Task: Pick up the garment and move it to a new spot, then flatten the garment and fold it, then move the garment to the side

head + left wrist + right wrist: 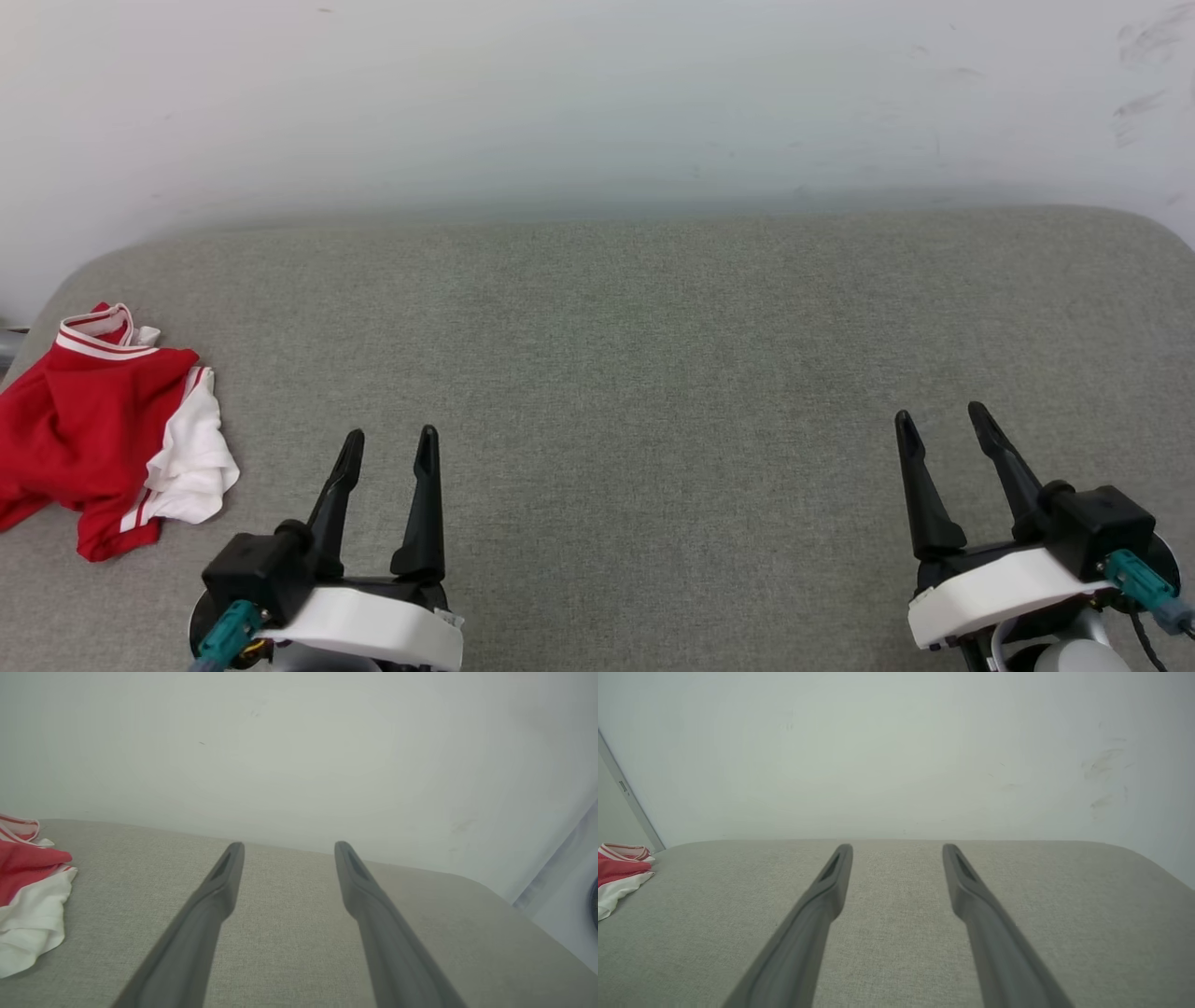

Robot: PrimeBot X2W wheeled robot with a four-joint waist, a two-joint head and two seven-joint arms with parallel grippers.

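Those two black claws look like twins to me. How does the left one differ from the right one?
The left claw sits close to the crumpled red-and-white shirt; the right claw is far from it, across the grey cushion. The left claw's fingers lean rightward, the right claw's leftward. Both are open and empty.

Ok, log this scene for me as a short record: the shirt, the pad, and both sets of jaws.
shirt: red, white sleeve, striped collar, crumpled
place: left edge of the grey pad
left jaws: open, empty, apart from the shirt
right jaws: open, empty, over the pad's right side
wall: white, behind the pad
stage: pick-up not yet begun
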